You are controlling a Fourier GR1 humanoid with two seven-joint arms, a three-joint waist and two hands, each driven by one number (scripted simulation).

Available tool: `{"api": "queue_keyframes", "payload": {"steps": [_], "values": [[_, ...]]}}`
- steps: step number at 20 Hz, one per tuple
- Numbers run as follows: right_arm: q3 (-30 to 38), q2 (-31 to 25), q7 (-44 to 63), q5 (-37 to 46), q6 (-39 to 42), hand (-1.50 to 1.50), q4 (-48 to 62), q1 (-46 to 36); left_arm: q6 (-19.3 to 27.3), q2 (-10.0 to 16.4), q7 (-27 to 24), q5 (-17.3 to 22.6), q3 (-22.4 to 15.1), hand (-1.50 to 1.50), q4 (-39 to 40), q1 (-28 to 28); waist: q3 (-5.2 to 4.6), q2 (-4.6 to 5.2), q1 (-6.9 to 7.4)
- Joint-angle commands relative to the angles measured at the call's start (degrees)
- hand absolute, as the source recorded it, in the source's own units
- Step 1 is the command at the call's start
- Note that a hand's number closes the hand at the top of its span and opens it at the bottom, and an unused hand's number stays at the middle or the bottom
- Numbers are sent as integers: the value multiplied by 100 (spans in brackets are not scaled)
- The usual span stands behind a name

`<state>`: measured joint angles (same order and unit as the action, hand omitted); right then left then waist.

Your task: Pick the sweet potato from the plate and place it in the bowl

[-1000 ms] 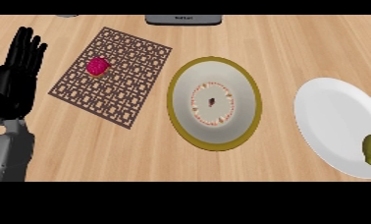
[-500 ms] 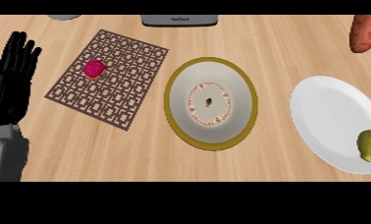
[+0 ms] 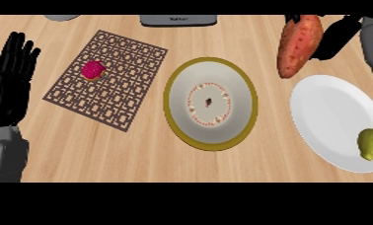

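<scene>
Pick stage looks done. Sweet potato (image 3: 299,46) is off the white plate (image 3: 326,115), up near the view's top right, tilted end-down above the plate's far rim. Right hand (image 3: 337,39) has its fingers wrapped round the potato's upper end and right side. Only a small green item (image 3: 365,144) remains on the plate, at the right edge. Bowl (image 3: 211,73), yellow-rimmed, sits mid-counter, nothing in it. Left to do: carry the potato left across to the bowl, lower it, let go. Left hand (image 3: 16,78) rests at the left edge, fingers straight.
</scene>
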<state>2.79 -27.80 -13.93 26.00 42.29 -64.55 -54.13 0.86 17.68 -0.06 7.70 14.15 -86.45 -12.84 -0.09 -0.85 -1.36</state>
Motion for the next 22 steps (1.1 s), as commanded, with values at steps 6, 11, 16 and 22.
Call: {"api": "queue_keyframes", "payload": {"steps": [6, 11, 16, 22], "values": [[-737, 1052, 1406, 307, -269, 150, -2047, 1466, -60, -79, -124, -30, -50, 0, 107, -56, 8, 65, 90], [-1165, 1281, 1321, 1264, -1218, 150, -1256, 1682, -123, 115, 334, 72, 0, 0, -94, -260, 11, 88, 172], [-1100, 2223, 1631, 1340, -1884, -150, 16, 1385, -58, -184, -286, -115, -131, 0, 186, -91, 9, 126, 238], [-613, 2695, 1333, 451, -1899, -150, -416, 2107, 30, -130, -87, -130, -86, 0, 174, -254, 11, 88, 121]]}}
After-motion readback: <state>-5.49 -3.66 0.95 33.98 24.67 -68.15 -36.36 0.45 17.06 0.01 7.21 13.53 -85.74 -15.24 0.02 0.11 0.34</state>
